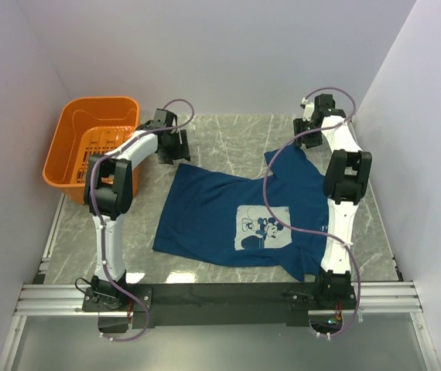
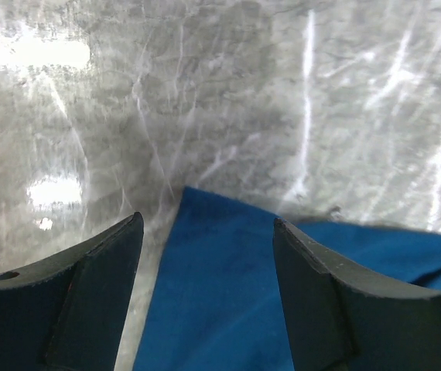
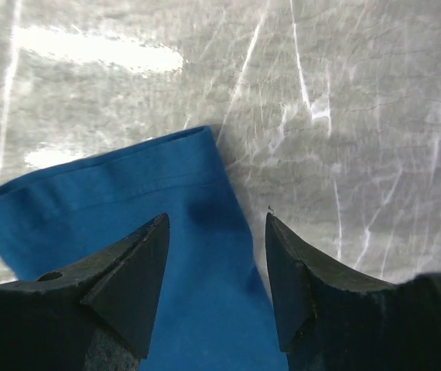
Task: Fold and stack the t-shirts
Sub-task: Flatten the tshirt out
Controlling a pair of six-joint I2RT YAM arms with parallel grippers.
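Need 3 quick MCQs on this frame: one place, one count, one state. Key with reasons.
1. Where does the orange basket stand?
A) near right corner
B) far left corner of the table
C) near edge, centre

2. How many t-shirts lie on the table?
A) three
B) two
C) one

3. The left gripper is:
A) open over a shirt corner
B) shut on a sleeve
C) inside the basket

Key: 1 B, the top view shows it at the far left; 2 C, only one blue shirt shows; 3 A, the left wrist view shows the jaws apart with the corner between them.
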